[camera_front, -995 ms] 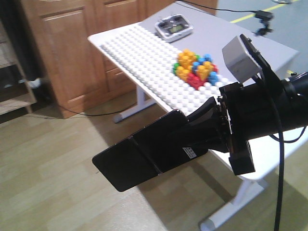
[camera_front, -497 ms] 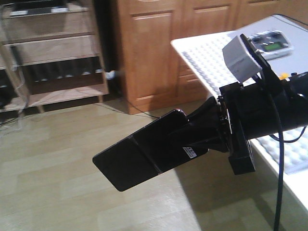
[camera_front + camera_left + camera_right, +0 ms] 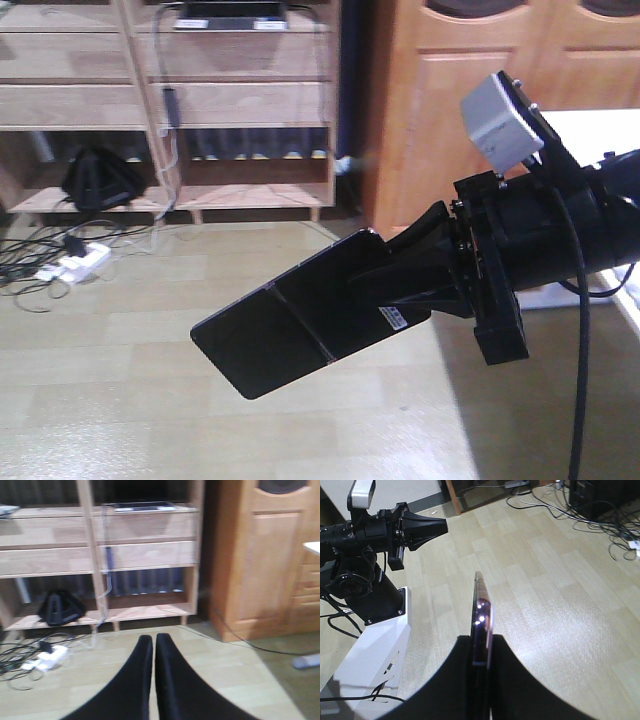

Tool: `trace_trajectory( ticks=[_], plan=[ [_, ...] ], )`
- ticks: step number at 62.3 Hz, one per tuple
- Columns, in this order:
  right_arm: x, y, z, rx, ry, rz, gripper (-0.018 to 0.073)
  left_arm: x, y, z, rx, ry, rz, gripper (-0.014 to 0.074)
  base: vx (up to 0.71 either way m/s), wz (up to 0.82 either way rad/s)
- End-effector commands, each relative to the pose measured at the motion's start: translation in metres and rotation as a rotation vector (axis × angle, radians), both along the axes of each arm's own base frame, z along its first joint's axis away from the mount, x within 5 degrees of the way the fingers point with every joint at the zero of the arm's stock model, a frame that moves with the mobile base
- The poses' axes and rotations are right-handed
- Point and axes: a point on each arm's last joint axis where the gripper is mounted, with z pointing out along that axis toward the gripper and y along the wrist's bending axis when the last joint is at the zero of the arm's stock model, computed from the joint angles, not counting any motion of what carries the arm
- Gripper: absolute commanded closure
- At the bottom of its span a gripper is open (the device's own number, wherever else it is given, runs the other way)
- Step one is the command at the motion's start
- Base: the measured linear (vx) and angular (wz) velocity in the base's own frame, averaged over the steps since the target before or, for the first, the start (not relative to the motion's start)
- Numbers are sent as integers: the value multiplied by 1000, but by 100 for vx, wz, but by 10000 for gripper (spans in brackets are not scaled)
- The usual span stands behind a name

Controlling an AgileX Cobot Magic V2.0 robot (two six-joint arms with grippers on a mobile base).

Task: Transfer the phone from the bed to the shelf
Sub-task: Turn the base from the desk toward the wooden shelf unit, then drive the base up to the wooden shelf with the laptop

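Observation:
The phone, a glossy black slab with a line across its middle and a small white sticker, hangs in the air above the floor. My right gripper is shut on its near end. The right wrist view shows the phone edge-on, its pinkish rim pinched between the right gripper fingers. My left gripper is shut with nothing in it and points at the shelf. The light-wood shelf stands ahead at the back left. The bed is out of view.
A brown wooden cabinet stands right of the shelf. A black bag sits on the lowest board, and a power strip with tangled cables lies on the floor. A white table corner shows at the right.
The whole view has swung left: the white table with coloured bricks slid out to the right, and the shelf and cabinet came in ahead. The phone stays held the same way.

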Motion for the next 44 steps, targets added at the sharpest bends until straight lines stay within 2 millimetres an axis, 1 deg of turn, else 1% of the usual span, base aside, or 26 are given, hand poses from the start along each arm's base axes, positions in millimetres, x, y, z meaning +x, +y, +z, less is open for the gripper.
trace_trajectory(
  ticks=[1,19,44],
  plan=[
    [-13,2,22,103,-9,55,560,1,1,6,-17,-73,10,596,22,38],
    [-13,2,22,103,-9,55,560,1,1,6,-17,-73,10,596,25,31],
    [-13,2,22,103,-10,54,560,1,1,6,-17,-73,10,596,28,19]
  ],
)
